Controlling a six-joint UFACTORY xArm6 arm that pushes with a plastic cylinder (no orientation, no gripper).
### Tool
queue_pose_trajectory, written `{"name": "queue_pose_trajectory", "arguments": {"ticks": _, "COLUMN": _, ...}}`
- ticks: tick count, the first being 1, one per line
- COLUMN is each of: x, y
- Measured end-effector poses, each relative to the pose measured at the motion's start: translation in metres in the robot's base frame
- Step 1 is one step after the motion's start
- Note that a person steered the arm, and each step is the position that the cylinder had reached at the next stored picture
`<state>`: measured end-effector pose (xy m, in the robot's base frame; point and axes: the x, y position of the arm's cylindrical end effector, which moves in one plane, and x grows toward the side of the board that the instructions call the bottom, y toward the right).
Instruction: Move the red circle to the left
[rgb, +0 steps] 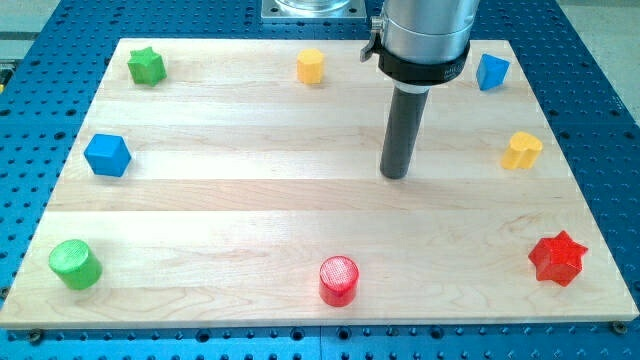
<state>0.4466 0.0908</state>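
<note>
The red circle (339, 280) is a short red cylinder near the view's bottom edge of the wooden board (250, 210), a little right of the middle. My tip (396, 176) rests on the board above it and slightly to the right, well apart from it. No block touches the tip.
A green star (146, 66) and a yellow block (311, 66) sit at the view's top. A blue block (492, 71) and a yellow heart (521, 150) are at the right. A red star (557, 258) is at the bottom right, a green cylinder (75, 264) at the bottom left, a blue block (108, 155) at the left.
</note>
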Motion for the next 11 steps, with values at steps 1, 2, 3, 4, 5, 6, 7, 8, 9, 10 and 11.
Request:
{"name": "queue_pose_trajectory", "arguments": {"ticks": 1, "x": -0.003, "y": 0.009}}
{"name": "queue_pose_trajectory", "arguments": {"ticks": 2, "x": -0.003, "y": 0.009}}
{"name": "queue_pose_trajectory", "arguments": {"ticks": 3, "x": 0.051, "y": 0.009}}
{"name": "queue_pose_trajectory", "arguments": {"ticks": 4, "x": 0.063, "y": 0.008}}
{"name": "queue_pose_trajectory", "arguments": {"ticks": 5, "x": 0.095, "y": 0.007}}
{"name": "queue_pose_trajectory", "arguments": {"ticks": 6, "x": 0.148, "y": 0.006}}
{"name": "queue_pose_trajectory", "arguments": {"ticks": 7, "x": 0.171, "y": -0.004}}
{"name": "queue_pose_trajectory", "arguments": {"ticks": 8, "x": 0.168, "y": -0.027}}
{"name": "queue_pose_trajectory", "arguments": {"ticks": 9, "x": 0.152, "y": -0.087}}
{"name": "queue_pose_trajectory", "arguments": {"ticks": 10, "x": 0.145, "y": -0.116}}
{"name": "queue_pose_trajectory", "arguments": {"ticks": 11, "x": 0.148, "y": -0.12}}
